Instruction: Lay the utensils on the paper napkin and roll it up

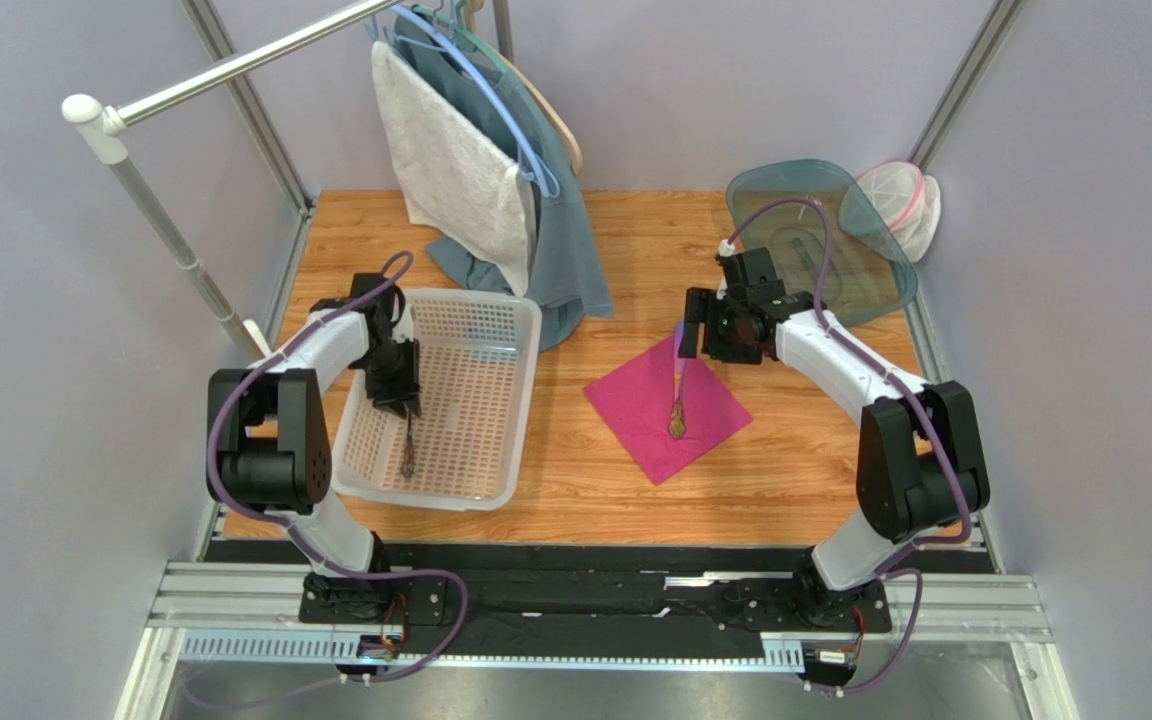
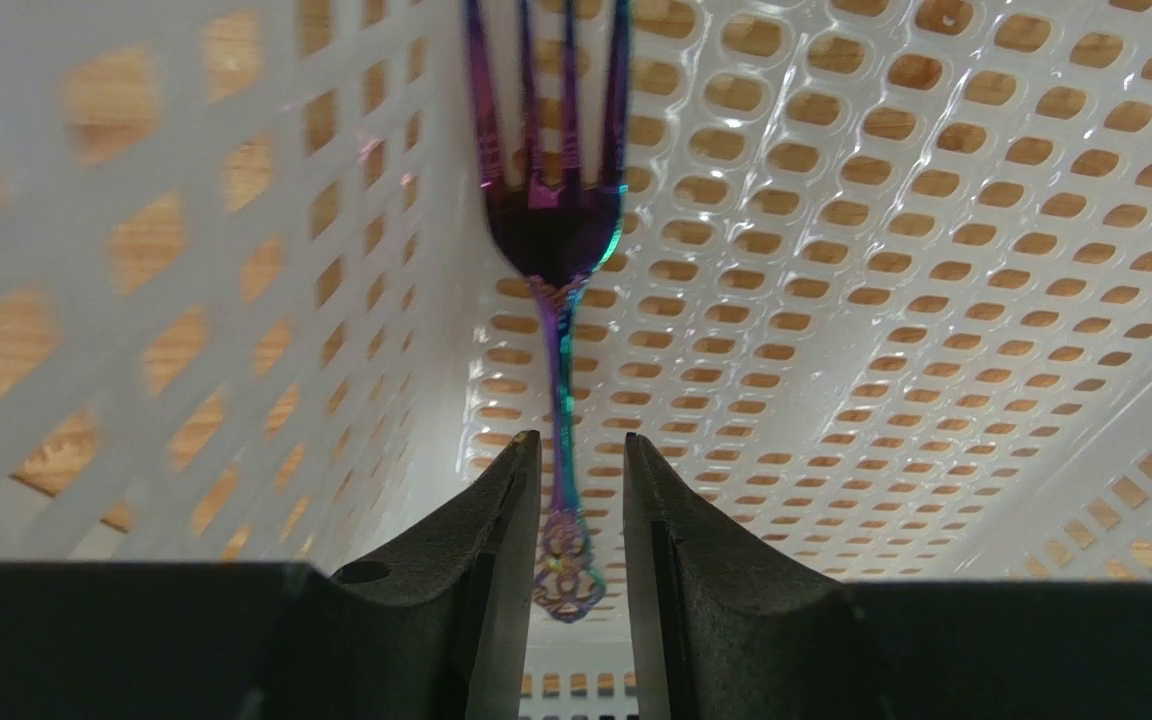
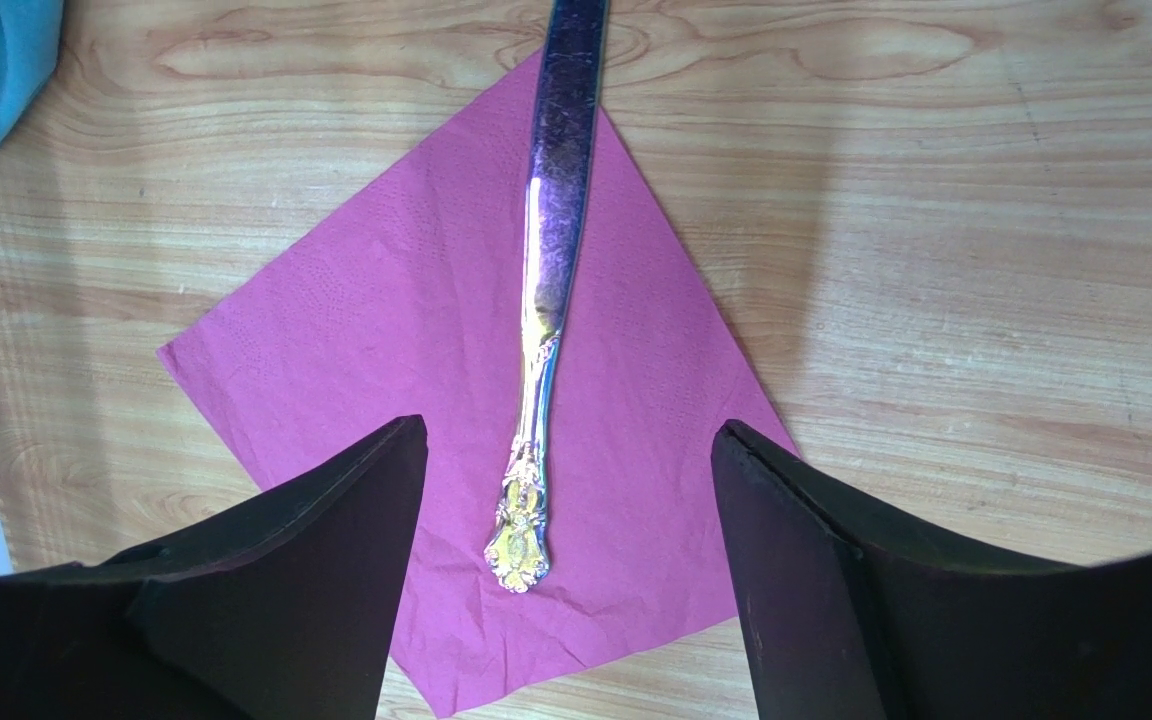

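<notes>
The wooden tabletop (image 1: 778,465) carried a white perforated basket (image 1: 465,488) by its left edge. The magenta paper napkin (image 1: 635,402) lay flat and unrolled right of centre, one corner pointing at the near edge.

The right gripper (image 3: 567,432) hung over the napkin's far corner with its fingers spread wide and nothing between them. The left gripper (image 2: 579,446) reached down inside the basket, close to its left wall. Its fingers were drawn in narrow on either side of a handle, yet we saw a gap beside that handle, so we took them as not clenched on it.

One utensil was already in place. This was a knife (image 3: 552,285) with an ornate gold handle, lying along the napkin's diagonal. Its handle rested on the paper and its blade tip ran past the far corner onto bare wood. The other was an iridescent purple fork (image 2: 552,240), lying on the basket floor with its tines pointing away from the wrist.

We judged the step in hand to be fetching the fork. Next, the left fingers would need to close squarely on that slim handle without slipping. They would then have to lift it clear of the basket wall and lay it beside the knife. Rolling had not begun.
</notes>
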Controlling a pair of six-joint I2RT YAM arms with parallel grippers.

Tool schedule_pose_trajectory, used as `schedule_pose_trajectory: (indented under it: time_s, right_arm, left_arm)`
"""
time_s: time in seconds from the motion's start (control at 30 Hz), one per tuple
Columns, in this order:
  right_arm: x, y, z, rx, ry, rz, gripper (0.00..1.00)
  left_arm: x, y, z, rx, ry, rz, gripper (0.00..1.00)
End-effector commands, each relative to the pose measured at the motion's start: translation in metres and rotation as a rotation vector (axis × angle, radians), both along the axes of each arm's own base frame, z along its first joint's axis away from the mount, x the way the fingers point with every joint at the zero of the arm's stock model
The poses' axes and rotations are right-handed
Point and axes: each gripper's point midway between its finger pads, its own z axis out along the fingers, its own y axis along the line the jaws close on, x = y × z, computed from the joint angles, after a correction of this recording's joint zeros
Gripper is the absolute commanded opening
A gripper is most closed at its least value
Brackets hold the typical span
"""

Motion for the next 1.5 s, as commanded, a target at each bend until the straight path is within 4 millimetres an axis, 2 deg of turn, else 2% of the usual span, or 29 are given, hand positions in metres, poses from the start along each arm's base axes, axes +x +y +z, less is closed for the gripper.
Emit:
schedule_pose_trajectory:
  time_s: [0.0, 0.27, 0.53, 0.63, 0.87, 1.0, 1.3, 1.47]
  right_arm:
    - [0.011, -0.004, 0.011, 0.018, -0.031, -0.01, 0.73]
    - [0.012, -0.017, 0.012, 0.02, -0.022, -0.03, 0.73]
    - [0.012, -0.028, 0.013, 0.016, -0.019, -0.046, 0.73]
    - [0.01, -0.031, 0.013, 0.017, -0.018, -0.047, 0.73]
    - [0.01, -0.034, 0.013, 0.024, -0.015, -0.051, 0.73]
    - [0.011, -0.038, 0.013, 0.024, -0.019, -0.055, 0.73]
    - [0.01, -0.035, 0.01, 0.046, -0.011, -0.062, 0.73]
    - [0.01, -0.035, 0.01, 0.05, -0.014, -0.069, 0.73]
  left_arm:
    - [0.022, -0.01, 0.0, -0.012, -0.042, -0.003, 0.36]
    - [0.024, -0.01, -0.016, 0.011, -0.009, 0.002, 0.34]
    - [0.024, -0.012, -0.018, 0.076, -0.025, -0.023, 0.28]
    - [0.027, -0.003, -0.016, 0.145, -0.037, -0.023, 0.27]
    - [0.028, -0.006, -0.017, 0.153, -0.037, -0.041, 0.36]
    - [0.03, -0.007, -0.013, 0.145, -0.059, -0.035, 0.37]
    - [0.041, -0.01, 0.014, 0.156, -0.157, -0.048, 0.37]
    - [0.037, -0.002, 0.01, 0.205, -0.142, -0.052, 0.36]
